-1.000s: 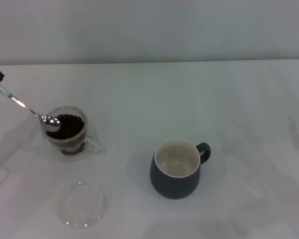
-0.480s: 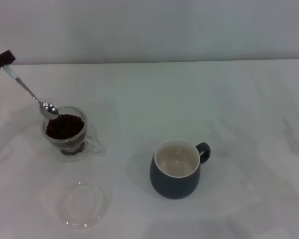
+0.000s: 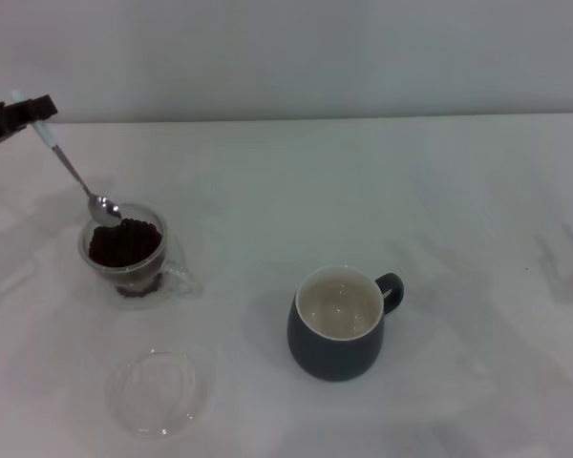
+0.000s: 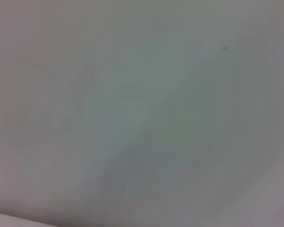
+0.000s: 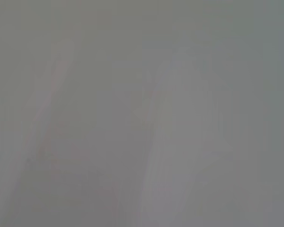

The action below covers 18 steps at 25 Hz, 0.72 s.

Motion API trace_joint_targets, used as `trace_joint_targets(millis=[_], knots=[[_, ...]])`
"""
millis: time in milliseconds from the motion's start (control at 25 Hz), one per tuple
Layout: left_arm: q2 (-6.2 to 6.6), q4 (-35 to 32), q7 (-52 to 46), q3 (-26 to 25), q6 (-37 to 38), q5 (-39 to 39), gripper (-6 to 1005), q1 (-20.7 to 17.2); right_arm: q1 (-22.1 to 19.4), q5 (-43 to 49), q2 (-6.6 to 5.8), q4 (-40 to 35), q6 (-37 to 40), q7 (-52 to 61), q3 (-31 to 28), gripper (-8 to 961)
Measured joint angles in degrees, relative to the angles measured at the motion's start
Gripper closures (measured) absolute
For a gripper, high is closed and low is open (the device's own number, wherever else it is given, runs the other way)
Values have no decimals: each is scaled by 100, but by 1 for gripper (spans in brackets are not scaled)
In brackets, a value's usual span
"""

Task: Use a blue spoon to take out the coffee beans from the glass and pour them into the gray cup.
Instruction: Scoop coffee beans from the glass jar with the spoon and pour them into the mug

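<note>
Table (image 3: 382,181): white, pale wall behind | left pincer (image 3: 19,113): clamped on blue spoon (image 3: 72,170)

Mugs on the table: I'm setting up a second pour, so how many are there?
2. The glass of coffee beans stands at the left; the gray cup, empty, stands nearer the middle. None seems hidden.

Left end effector (image 3: 19,114), dark, blocky, matte

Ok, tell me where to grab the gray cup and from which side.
Probably grip the gray cup by its loop handle, coming from the robot's right. The handle sticks out on that side with nothing beside it, while the rounded body looks wide for a pinch.
</note>
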<state>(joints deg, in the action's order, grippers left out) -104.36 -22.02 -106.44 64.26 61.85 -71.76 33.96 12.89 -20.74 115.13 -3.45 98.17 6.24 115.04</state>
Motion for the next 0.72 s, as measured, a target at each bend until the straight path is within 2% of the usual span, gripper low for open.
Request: trace_joint_targets(millis=[120, 280, 480, 720], knots=[[6, -5, -26, 9, -15, -57, 867, 54, 1, 0, -7, 8, -13, 0, -14, 559], [-95, -170, -13, 6, -14, -503, 866, 131, 2, 0, -9, 14, -25, 0, -20, 559], [-235, -547, 43, -28, -13, -930, 866, 12, -48, -28, -17, 26, 16, 0, -38, 558], [-266, -668, 224, -41, -36, -1022, 866, -110, -74, -31, -18, 6, 25, 0, -38, 558]])
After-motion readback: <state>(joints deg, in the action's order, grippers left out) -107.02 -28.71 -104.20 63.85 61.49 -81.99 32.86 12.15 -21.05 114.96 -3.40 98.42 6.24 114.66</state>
